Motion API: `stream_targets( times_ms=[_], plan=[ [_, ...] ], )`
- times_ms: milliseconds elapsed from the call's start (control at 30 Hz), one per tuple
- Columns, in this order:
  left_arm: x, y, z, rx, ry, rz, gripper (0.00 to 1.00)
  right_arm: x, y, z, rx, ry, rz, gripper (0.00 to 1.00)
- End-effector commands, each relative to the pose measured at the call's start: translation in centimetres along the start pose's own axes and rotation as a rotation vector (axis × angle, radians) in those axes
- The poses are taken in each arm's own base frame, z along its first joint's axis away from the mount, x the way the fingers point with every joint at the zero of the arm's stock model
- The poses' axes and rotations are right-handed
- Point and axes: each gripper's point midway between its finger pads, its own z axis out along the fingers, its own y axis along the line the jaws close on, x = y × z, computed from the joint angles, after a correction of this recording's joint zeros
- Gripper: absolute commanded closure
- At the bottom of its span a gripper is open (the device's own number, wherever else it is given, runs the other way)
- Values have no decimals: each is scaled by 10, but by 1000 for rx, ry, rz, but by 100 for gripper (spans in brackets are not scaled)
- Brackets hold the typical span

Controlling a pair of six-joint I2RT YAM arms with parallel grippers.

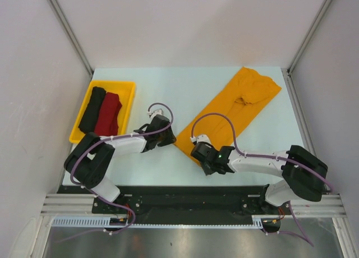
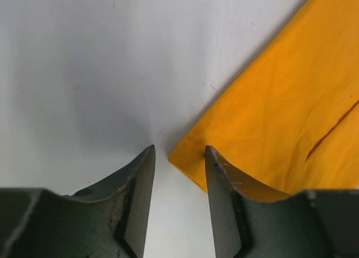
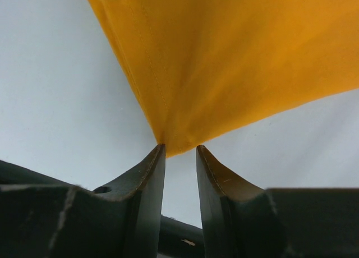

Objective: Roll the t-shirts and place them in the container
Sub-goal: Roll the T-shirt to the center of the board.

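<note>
The mustard t-shirt (image 1: pixel 241 104) lies flat, folded into a long strip that runs diagonally from the far right toward the near middle. My left gripper (image 1: pixel 171 139) is open at the strip's near left corner; in the left wrist view the corner (image 2: pixel 193 154) lies between the fingertips (image 2: pixel 208 157), low on the table. My right gripper (image 1: pixel 199 156) is open at the strip's near right corner; in the right wrist view the shirt (image 3: pixel 235 61) tapers to a corner just ahead of the gripper (image 3: pixel 180 150). A black roll (image 1: pixel 92 107) and a dark red roll (image 1: pixel 108 113) lie side by side.
The two rolls sit in a bright yellow plastic tray (image 1: pixel 130 87) at the far left of the pale table (image 1: pixel 168 95). Grey walls and metal posts close in the table on three sides. Purple cables loop over both arms.
</note>
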Motion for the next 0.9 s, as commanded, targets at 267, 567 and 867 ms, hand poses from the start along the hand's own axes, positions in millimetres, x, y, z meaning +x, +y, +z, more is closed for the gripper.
stream_targets(
  times_ms=[267, 567, 867],
  plan=[
    [2, 6, 4, -59, 3, 1, 75, 12, 10, 3, -43, -7, -9, 69],
    [-5, 4, -5, -49, -14, 25, 65, -16, 8, -35, -30, -128, -35, 52],
    [-4, -5, -16, 7, -17, -42, 55, -18, 27, -11, 68, -107, -193, 52]
  ],
)
